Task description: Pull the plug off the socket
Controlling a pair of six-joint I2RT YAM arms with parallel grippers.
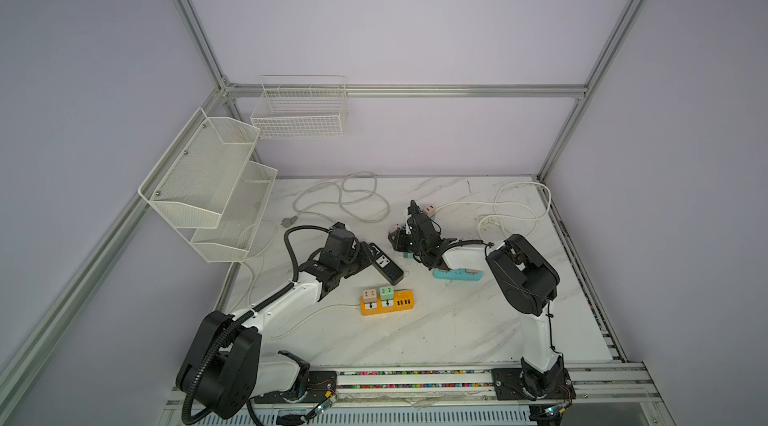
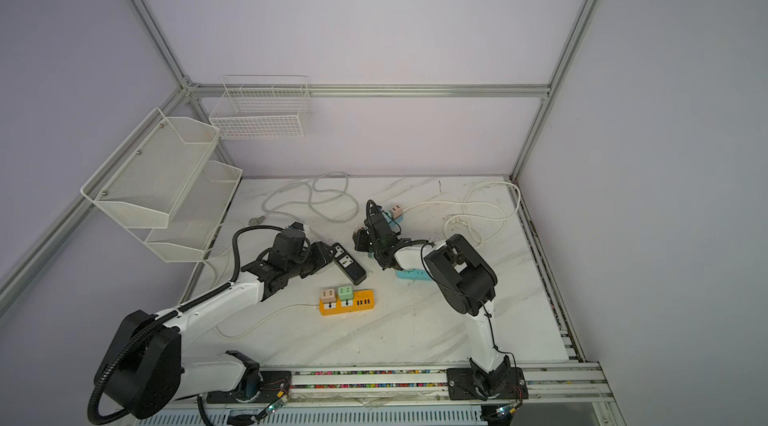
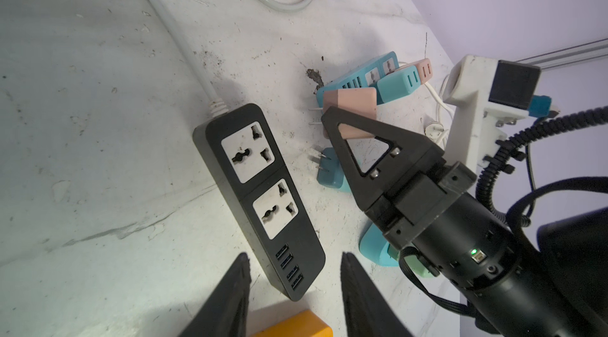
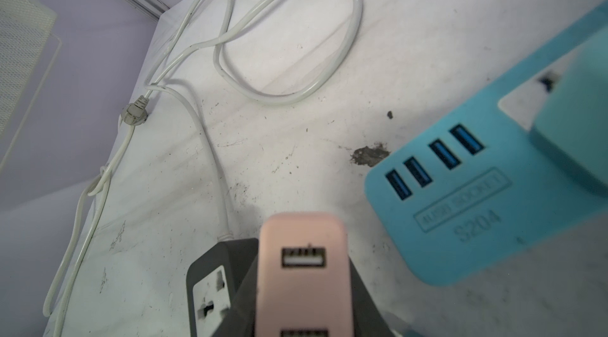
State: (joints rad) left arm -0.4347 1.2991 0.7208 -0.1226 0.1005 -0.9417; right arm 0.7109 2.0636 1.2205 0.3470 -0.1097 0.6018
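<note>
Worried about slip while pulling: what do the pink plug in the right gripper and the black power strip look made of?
The pink plug looks like moulded plastic with a matte finish: even colour, soft sheen, rounded corners. The black power strip also appears to be plastic: a satin black shell with off-white socket inserts and a visible seam between sections.

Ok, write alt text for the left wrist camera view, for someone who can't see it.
The right end effector grips a pink plug, prongs bare, over a white marble table beside a black power strip whose two sockets are empty. The left end effector, jaws open, frames the strip's USB end; a blue power strip lies beyond.
</note>
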